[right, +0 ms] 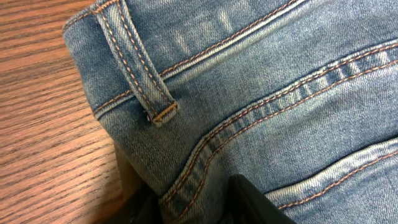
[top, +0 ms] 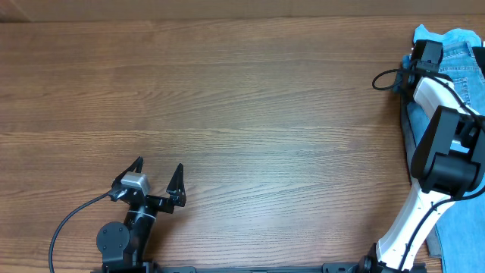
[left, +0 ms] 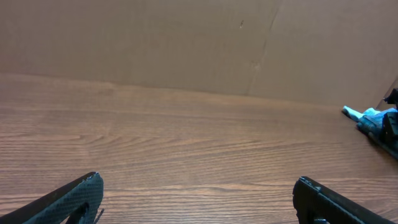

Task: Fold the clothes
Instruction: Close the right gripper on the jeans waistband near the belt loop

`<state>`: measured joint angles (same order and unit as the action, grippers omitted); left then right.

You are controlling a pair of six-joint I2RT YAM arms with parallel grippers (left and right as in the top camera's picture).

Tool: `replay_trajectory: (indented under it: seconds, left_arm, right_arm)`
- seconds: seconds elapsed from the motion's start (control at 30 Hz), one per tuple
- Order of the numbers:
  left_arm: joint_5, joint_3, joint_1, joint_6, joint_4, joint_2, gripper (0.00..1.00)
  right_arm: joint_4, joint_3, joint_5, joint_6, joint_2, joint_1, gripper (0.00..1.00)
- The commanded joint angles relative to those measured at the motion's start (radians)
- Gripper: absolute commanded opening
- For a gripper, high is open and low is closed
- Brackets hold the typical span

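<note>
The light blue denim jeans lie bunched at the table's far right edge, partly out of frame. My right gripper reaches into them. In the right wrist view the waistband with a belt loop and orange seams fills the frame, and my right gripper is partly open at a fold of the denim. My left gripper is open and empty near the table's front left, far from the jeans. In the left wrist view its fingers frame bare wood, and the jeans show small at the far right.
The wooden table stretches between the two arms. A brown wall or board stands behind the table. A black cable trails from the left gripper, and another loops by the right wrist.
</note>
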<state>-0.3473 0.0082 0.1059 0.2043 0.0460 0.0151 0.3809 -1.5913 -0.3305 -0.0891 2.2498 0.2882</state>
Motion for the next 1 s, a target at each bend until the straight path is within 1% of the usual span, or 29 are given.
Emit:
replay_trajectory:
  seconds: [0.0, 0.1, 0.17, 0.23, 0.3, 0.4, 0.7, 0.97]
  left_arm:
    - [-0.008, -0.003, -0.005, 0.005, 0.001, -0.009, 1.00]
    - [-0.008, -0.003, -0.005, 0.005, 0.001, -0.009, 1.00]
    - [-0.008, -0.003, -0.005, 0.005, 0.001, -0.009, 1.00]
    - [-0.008, -0.003, -0.005, 0.005, 0.001, -0.009, 1.00]
    - [-0.008, -0.003, -0.005, 0.005, 0.001, -0.009, 1.00]
    - [-0.008, -0.003, -0.005, 0.005, 0.001, -0.009, 1.00]
    - [-0.008, -0.003, -0.005, 0.005, 0.001, -0.009, 1.00]
    - [-0.008, -0.003, -0.005, 0.005, 0.001, -0.009, 1.00]
  right_arm:
    - [0.015, -0.013, -0.005, 0.002, 0.042, 0.022, 0.38]
    - [0.014, -0.012, -0.004, 0.002, 0.059, 0.024, 0.41]
    - [0.010, -0.012, -0.006, 0.003, 0.059, 0.027, 0.40]
    - [-0.002, -0.013, -0.016, 0.003, 0.059, 0.028, 0.28]
    - [-0.004, -0.013, -0.027, 0.003, 0.059, 0.028, 0.13]
    - [-0.004, -0.013, -0.027, 0.003, 0.059, 0.028, 0.05]
    - [0.000, -0.021, -0.027, 0.019, 0.041, 0.028, 0.04]
    - [-0.005, -0.021, -0.023, 0.038, -0.052, 0.028, 0.04]
